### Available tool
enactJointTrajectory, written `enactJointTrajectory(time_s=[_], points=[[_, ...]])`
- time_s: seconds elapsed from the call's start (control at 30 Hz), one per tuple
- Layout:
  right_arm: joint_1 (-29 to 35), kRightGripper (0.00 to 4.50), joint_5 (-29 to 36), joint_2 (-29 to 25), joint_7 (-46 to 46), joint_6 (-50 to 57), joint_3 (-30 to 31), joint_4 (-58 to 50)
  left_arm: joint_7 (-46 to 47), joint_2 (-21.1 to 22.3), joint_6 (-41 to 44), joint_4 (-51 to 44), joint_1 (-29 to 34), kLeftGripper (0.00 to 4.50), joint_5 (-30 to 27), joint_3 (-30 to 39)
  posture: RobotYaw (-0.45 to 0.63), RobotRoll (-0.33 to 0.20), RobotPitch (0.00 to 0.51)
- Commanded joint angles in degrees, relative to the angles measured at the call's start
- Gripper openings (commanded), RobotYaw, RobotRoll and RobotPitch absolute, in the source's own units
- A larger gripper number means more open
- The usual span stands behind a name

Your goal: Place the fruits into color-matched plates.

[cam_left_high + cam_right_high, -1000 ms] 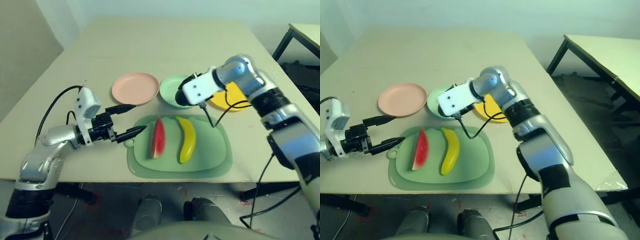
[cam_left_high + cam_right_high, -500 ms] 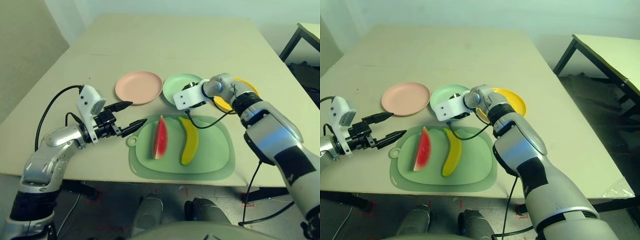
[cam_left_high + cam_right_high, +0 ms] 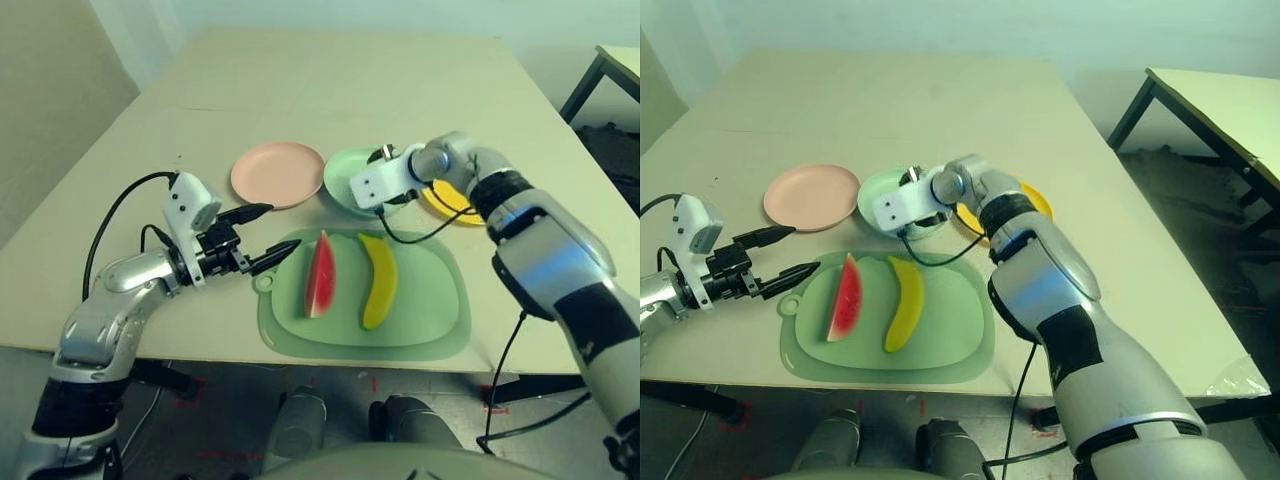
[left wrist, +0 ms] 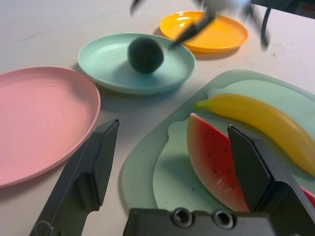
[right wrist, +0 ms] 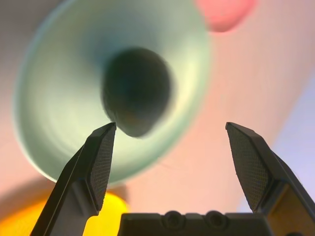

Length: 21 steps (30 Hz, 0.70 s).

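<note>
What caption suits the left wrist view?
Avocado on the mint plate; watermelon and banana on the green tray.

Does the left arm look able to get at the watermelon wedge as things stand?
Probably yes: the left pincer is open beside the watermelon on the tray, nothing stands between them, and the right arm hangs farther off.

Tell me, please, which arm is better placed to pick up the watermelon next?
Probably the left: its open gripper hovers beside the watermelon, while the right gripper is over the mint plate.
</note>
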Motion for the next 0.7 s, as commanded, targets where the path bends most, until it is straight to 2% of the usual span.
enactJointTrajectory(time_s=[0.03, 0.13, 0.2, 0.33, 0.5, 0.6, 0.7], points=[[-1.6, 4.47, 3.4, -1.3, 8.6, -4.0, -2.2, -2.4, -1.0, 0.2, -1.0, 1.6, -0.8, 4.5, 1.2, -0.8, 0.16, 0.0, 0.058], [-1.0, 4.47, 7.3, -2.7, 18.0, -7.1, -3.6, -6.0, -1.7, 0.4, -1.6, 2.9, -1.5, 4.5, 1.5, -0.8, 0.15, 0.0, 0.057], [2.1, 4.47, 11.9, -3.9, 26.2, -8.3, -4.1, -11.8, -2.1, 0.5, -2.0, 3.5, -1.8, 4.5, 1.7, -0.7, 0.14, 0.0, 0.057], [13.6, 4.47, 21.2, -9.0, 39.1, -4.9, -2.5, -34.6, -3.4, 0.7, -2.0, 3.9, -2.1, 4.5, 1.5, -0.6, 0.14, 0.0, 0.058], [24.2, 4.47, 24.4, -14.6, 44.5, 0.6, 0.0, -56.8, -9.8, 3.3, -0.1, 2.9, -1.7, 4.5, -1.6, -1.0, 0.13, 0.0, 0.06], [26.6, 4.47, 24.3, -16.2, 44.7, 2.7, 1.6, -62.1, -13.9, 5.2, 1.7, 2.2, -2.0, 4.5, -4.2, -0.7, 0.13, 0.0, 0.062], [27.1, 4.47, 22.6, -16.0, 44.6, 2.6, 2.6, -62.4, -16.7, 7.0, 2.6, 2.3, -2.8, 4.5, -5.2, -0.8, 0.13, 0.0, 0.063]])
